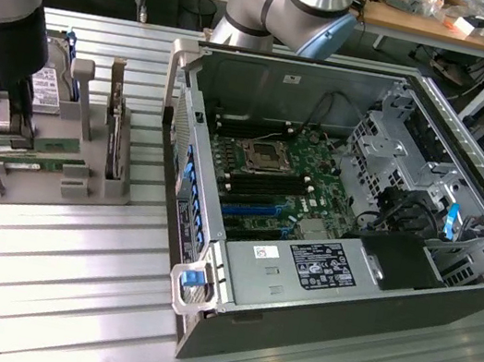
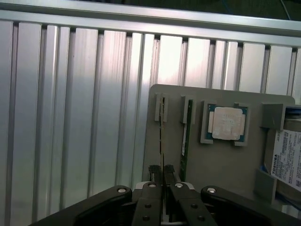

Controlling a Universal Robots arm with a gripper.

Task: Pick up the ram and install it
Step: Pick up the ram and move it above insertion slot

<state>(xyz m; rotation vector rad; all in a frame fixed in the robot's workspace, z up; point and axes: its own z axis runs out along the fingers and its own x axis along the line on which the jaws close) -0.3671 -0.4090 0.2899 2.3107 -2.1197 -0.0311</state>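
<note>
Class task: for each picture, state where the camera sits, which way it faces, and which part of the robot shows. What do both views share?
Exterior view: off the arm, raised, looking down across the slatted table at the open computer case; arm and gripper show.
Wrist view: on the wrist, looking down past the gripper's fingers, shut on the ram.
Shared: gripper, grey parts holder, table.

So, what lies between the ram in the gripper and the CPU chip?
A second ram stick on edge; the wrist view shows it.
</note>
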